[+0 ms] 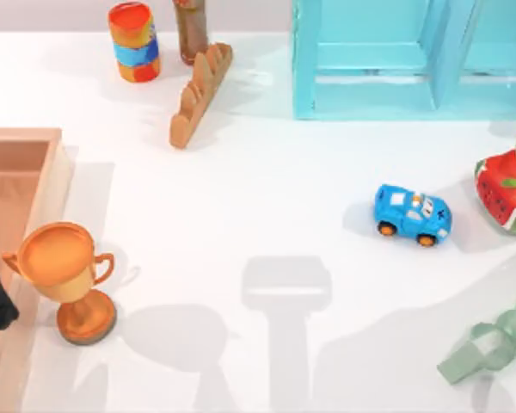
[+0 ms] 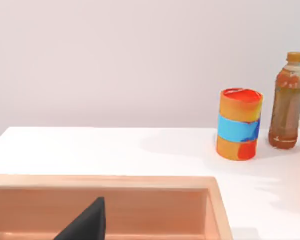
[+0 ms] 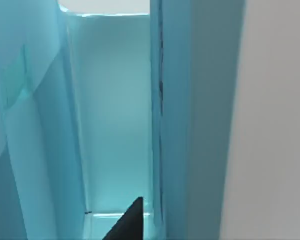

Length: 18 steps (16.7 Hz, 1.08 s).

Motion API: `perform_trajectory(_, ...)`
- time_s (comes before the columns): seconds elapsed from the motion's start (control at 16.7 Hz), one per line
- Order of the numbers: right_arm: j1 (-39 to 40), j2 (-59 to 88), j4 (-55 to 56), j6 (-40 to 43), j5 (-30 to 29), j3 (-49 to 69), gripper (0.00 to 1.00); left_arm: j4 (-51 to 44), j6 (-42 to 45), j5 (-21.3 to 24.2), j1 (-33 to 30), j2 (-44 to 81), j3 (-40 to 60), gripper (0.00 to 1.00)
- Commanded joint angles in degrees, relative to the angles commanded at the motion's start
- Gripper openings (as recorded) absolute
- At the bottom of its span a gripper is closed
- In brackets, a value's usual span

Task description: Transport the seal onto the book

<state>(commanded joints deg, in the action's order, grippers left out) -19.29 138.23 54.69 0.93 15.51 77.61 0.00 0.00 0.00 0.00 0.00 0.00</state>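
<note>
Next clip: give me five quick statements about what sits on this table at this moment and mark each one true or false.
1. The blue toy car lies tipped on its roof. False: it sits on its wheels on the white table.
2. The orange trophy stands upright beside the wooden tray at the table's left. True.
3. The striped can lies on its side. False: it stands upright next to the brown bottle.
4. The light-blue shelf unit stands at the far edge of the table, right of the wooden rack. True.
5. The green whistle sits inside the tray. False: it lies on the table near the right front corner.
</note>
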Motion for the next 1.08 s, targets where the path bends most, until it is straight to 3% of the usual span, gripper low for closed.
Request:
perform_trajectory(0.48,0.0,0.0,0.0,0.0,0.0,0.0,0.02,0.0,0.0,0.0,0.0,0.0,0.0,1.0)
perform_trajectory(1.08,-0.31,-0.22,-0.09,-0.05,0.03,-0.09,0.0,0.0,0.0,0.0,0.0,0.0,0.0,1.0)
